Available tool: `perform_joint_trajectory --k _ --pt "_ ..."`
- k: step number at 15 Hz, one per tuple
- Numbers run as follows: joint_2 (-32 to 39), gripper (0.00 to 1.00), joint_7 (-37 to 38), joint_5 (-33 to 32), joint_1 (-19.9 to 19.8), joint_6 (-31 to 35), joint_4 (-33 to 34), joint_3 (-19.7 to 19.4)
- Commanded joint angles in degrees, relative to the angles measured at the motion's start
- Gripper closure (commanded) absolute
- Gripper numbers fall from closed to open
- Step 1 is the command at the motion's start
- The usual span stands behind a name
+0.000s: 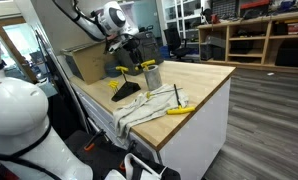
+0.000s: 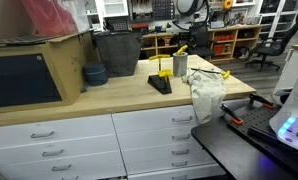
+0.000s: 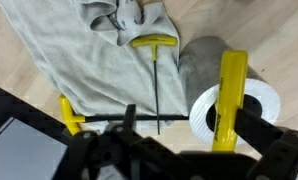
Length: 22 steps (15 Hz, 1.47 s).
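Gripping: nothing; my gripper (image 3: 179, 152) hangs with its jaws spread wide.
Metal cup (image 3: 202, 118): just below me on the wooden counter (image 1: 204, 78), with a yellow-handled tool (image 3: 230, 85) standing in it.
T-handle key (image 3: 155, 85): lying on the grey cloth (image 3: 74, 60), just beside the cup.
Cloth edge: hangs over the counter's front.

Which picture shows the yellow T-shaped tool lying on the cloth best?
The wrist view. There the yellow T-shaped tool lies big and whole on the grey cloth, with its handle and thin shaft both clear. In both exterior views it is only a small, far-off yellow bit on the cloth.
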Motion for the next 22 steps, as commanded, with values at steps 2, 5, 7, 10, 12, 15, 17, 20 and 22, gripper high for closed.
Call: perform_joint_trajectory --k 2,5,7,10,12,15,17,20,22 --pt "-1.0 0.0 14.7 -3.7 -0.3 -0.7 -1.8 -0.8" --pt "-0.9 0.0 18.4 -4.8 -0.7 -0.2 -1.7 -0.4" --pt "-0.6 0.0 17.0 -3.9 -1.0 0.7 -1.5 0.1" --pt "0.0 0.0 14.4 -3.0 -1.2 1.8 -1.0 0.5" --pt "0.3 0.0 13.3 -3.5 -1.1 2.9 -0.3 0.6" --pt "0.3 0.0 10.5 -4.1 -1.1 5.1 0.5 0.6" --pt "0.6 0.0 7.1 -3.4 -1.3 6.3 1.1 0.6" --pt "1.1 0.0 -0.2 -1.0 -2.1 8.2 1.3 0.9" --pt "1.6 0.0 -6.7 1.9 -2.8 9.8 1.1 1.2"
